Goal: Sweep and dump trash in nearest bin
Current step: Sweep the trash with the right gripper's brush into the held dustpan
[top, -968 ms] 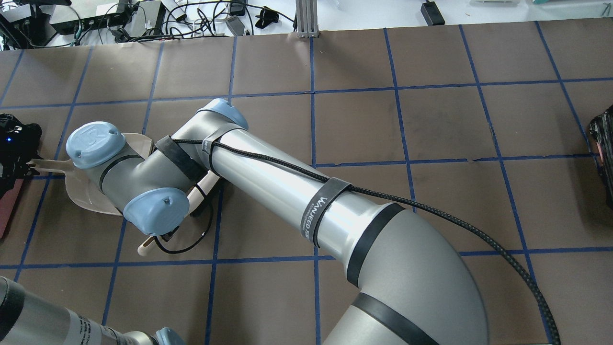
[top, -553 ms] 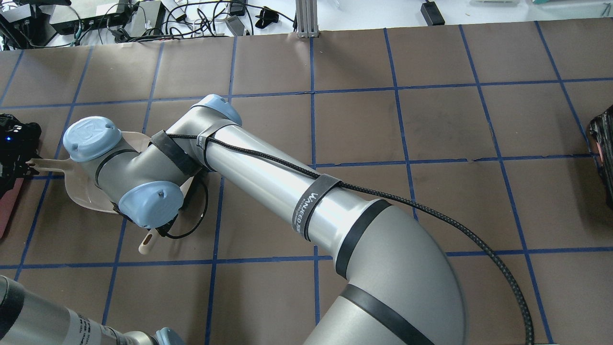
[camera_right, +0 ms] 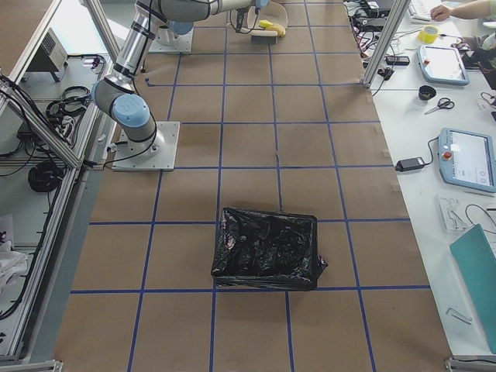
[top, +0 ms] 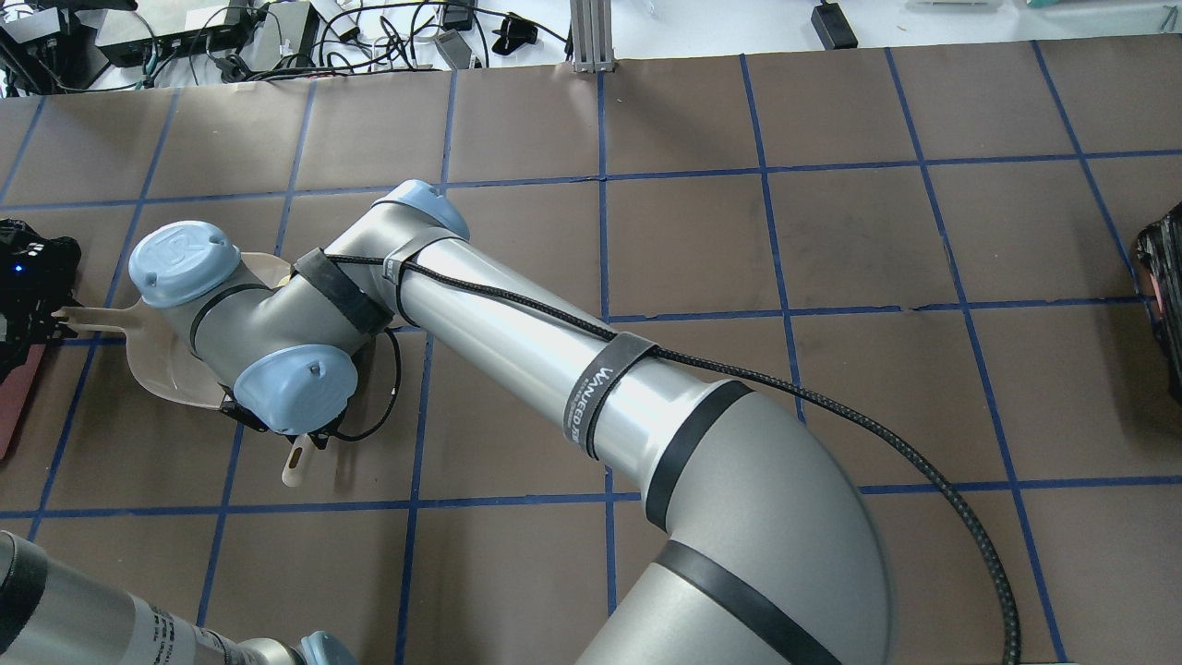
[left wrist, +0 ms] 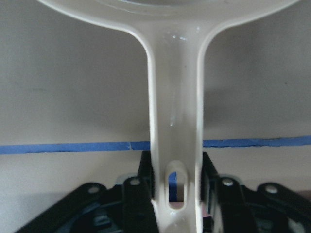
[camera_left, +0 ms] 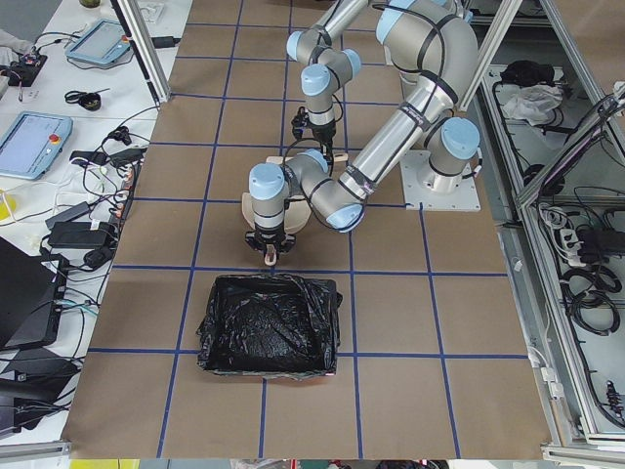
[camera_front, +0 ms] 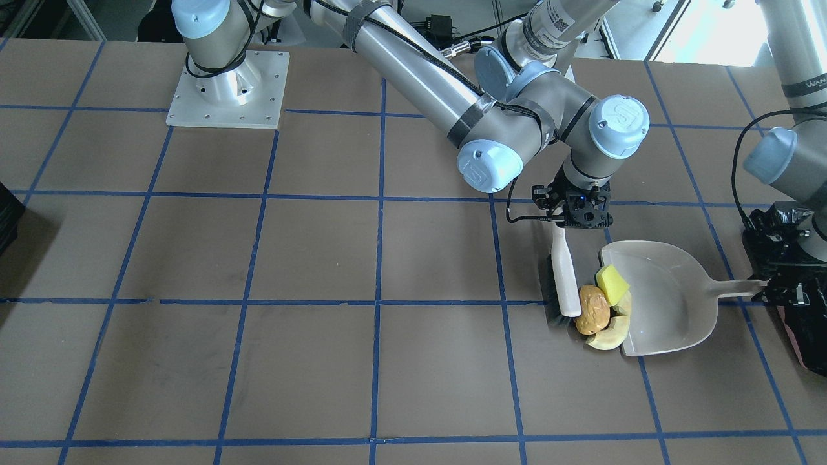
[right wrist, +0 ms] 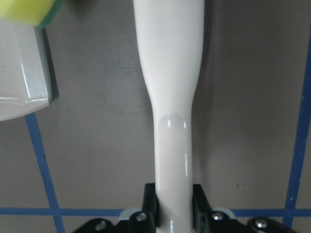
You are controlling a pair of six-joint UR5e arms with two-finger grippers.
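Note:
The trash lies at the mouth of the cream dustpan [camera_front: 659,297]: a brown lump [camera_front: 593,309], a yellow-green wedge [camera_front: 612,284] and a pale crescent [camera_front: 610,337]. A white-handled brush [camera_front: 564,271] stands right beside the brown lump, opposite the pan. My right gripper [camera_front: 574,216] [right wrist: 175,211] is shut on the brush handle. My left gripper [camera_front: 772,284] [left wrist: 177,189] is shut on the dustpan handle [left wrist: 175,111]. The black-lined bin [camera_left: 269,322] sits just behind the left gripper, and its pink side [camera_front: 800,336] shows at the view's edge.
A second black-lined bin [camera_right: 267,249] stands at the table's far right end [top: 1165,305]. The right arm's long forearm [top: 554,360] crosses over the table and hides the trash from overhead. Blue tape lines grid the brown table [camera_front: 258,361].
The right wrist shifted a little toward the dustpan, and the brush handle's free end swung with it. The dustpan and left gripper stayed put.

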